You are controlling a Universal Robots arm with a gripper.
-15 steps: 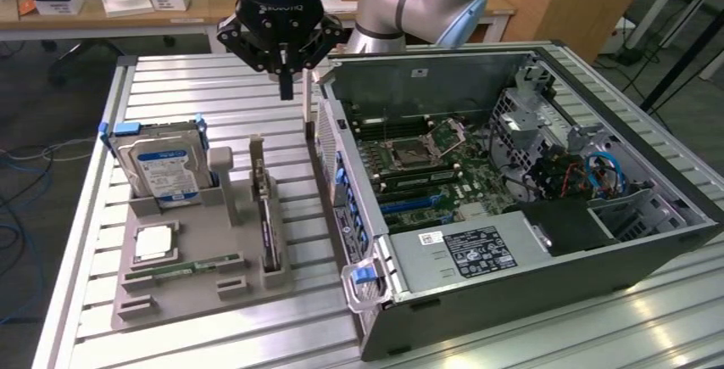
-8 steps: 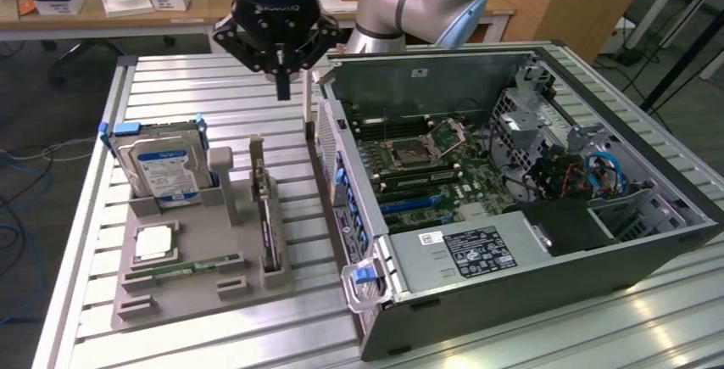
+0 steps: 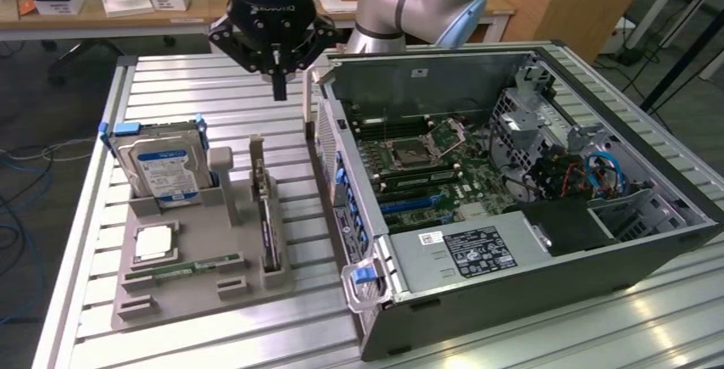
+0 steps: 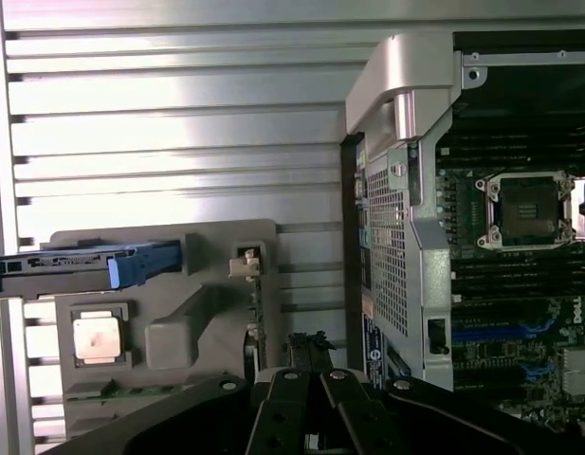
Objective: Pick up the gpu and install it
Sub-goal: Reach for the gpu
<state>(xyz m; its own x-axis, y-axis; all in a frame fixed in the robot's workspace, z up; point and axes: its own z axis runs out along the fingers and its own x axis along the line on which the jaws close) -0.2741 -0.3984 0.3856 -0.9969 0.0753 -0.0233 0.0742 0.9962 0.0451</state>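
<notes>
Gripper (image 3: 278, 91) empty, fingers pressed together, hovering over gpu (image 3: 266, 220) standing edgewise below; best spread, then squared to card edge.

Ribbed aluminium counter (image 3: 192, 89), bright glare along its slats. Wooden desk (image 3: 102, 23) behind it, with white boxes (image 3: 127, 0) on top. Tall wooden panel (image 3: 571, 0) toward the exterior view's right. Grey floor (image 3: 51, 81), with loose cables (image 3: 20, 208) trailing over it.

Bright light from above throws white glare across the ribbed metal tabletop (image 4: 178, 104), while the computer case (image 3: 543, 297) interior lies dim.
</notes>
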